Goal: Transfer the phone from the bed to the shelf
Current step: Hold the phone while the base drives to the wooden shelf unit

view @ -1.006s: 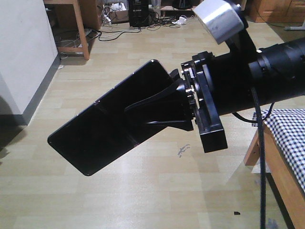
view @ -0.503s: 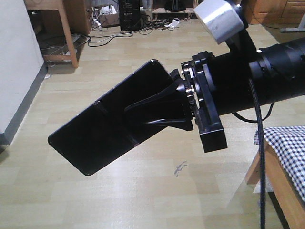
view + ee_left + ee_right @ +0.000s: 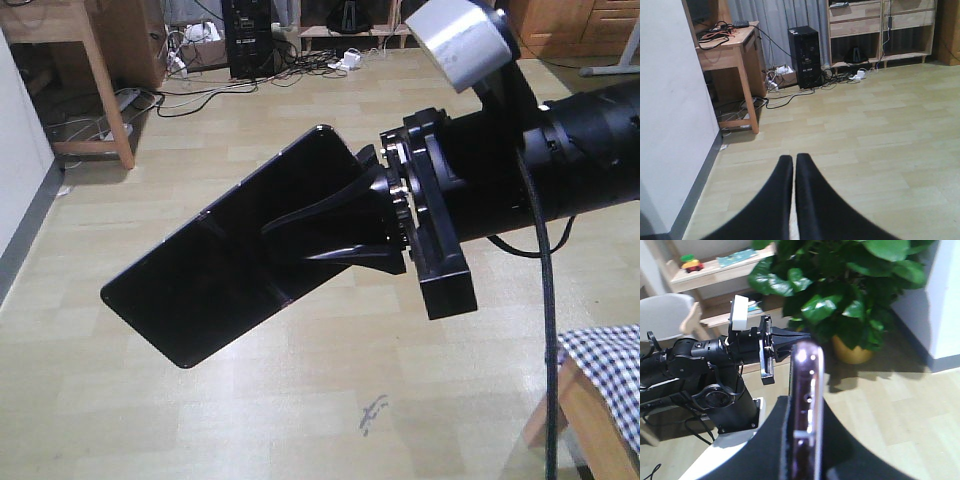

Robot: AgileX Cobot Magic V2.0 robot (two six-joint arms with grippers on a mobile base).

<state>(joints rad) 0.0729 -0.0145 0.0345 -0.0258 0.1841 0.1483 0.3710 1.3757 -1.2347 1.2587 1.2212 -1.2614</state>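
The phone, a glossy black slab with a centre crease, hangs in the air over the floor. My right gripper is shut on its right end. In the right wrist view the phone stands edge-on between the two black fingers. A corner of the checked bed shows at the lower right, behind the arm. The light-wood shelf stands against the far wall. My left gripper is shut on nothing, its fingers pressed together above the floor.
A wooden desk with cables stands at the left by a white wall. A black computer tower and loose cables lie near the far wall. A large potted plant and another wooden rack show behind the left arm.
The desk and the computer tower have slid left in the exterior view, and the bed and floor mark have sunk lower. The phone stays held the same way.
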